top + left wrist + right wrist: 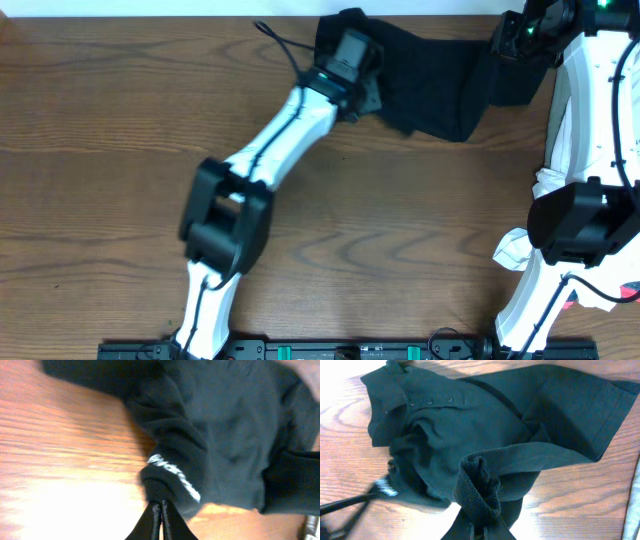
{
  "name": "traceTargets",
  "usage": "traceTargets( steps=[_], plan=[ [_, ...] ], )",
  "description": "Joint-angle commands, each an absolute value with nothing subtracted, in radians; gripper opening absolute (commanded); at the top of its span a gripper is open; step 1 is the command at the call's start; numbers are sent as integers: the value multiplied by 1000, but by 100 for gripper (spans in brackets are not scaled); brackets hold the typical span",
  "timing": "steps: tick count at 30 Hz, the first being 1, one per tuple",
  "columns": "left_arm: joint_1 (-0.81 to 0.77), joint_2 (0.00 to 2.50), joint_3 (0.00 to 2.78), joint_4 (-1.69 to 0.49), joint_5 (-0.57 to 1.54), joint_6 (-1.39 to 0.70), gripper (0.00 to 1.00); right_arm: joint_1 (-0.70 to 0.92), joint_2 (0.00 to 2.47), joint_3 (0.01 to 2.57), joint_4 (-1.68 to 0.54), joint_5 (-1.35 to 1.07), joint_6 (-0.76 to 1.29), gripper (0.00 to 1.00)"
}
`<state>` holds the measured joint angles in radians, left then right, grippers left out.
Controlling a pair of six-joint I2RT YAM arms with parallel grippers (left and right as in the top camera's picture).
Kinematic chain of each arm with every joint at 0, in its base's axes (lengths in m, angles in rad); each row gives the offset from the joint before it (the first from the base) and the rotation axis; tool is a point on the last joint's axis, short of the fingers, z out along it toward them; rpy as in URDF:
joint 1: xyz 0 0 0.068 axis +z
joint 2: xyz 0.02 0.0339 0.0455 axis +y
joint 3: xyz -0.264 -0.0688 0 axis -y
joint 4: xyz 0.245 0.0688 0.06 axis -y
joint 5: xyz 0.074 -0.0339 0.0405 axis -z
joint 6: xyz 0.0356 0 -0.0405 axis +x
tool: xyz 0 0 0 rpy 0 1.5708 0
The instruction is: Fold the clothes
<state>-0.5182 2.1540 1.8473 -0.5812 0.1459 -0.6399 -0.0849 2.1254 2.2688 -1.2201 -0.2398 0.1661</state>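
The left gripper [161, 508] and right gripper [506, 42] are each clamping opposite ends of the black polo shirt [430, 75], its long axis lying between them.

A brown wood-grain table [100, 120] fills the view. A black rail [130, 351] lines its near edge. Glare whitens some wood.

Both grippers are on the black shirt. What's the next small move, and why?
Probably ease both held ends apart a little to draw the shirt flat. The left gripper is shut on an edge by the white lettering, the right gripper on a bunched fold, and the cloth between them lies crumpled. It looks too wrinkled to fold yet.
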Motion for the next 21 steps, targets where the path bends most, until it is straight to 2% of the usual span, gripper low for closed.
traceTargets(
  steps=[1,10,15,18,19,21],
  plan=[
    [-486,2088,1850,-641,110,-537,6,-62,2084,2283,-1221,-259,140,1],
    [-355,1915,1851,-801,111,-480,6,-57,1992,2283,-1221,-259,141,1],
    [-329,1897,1848,-875,163,-459,6,-57,1963,2283,-1241,-259,152,1],
    [-344,1932,1832,-881,241,-361,17,-57,1966,2283,-1259,-259,152,1],
    [-350,1949,1830,-881,255,-317,32,-57,1966,2282,-1264,-259,152,1],
    [-362,1991,1828,-881,262,-204,47,-57,1967,2280,-1264,-259,152,1]
  ],
)
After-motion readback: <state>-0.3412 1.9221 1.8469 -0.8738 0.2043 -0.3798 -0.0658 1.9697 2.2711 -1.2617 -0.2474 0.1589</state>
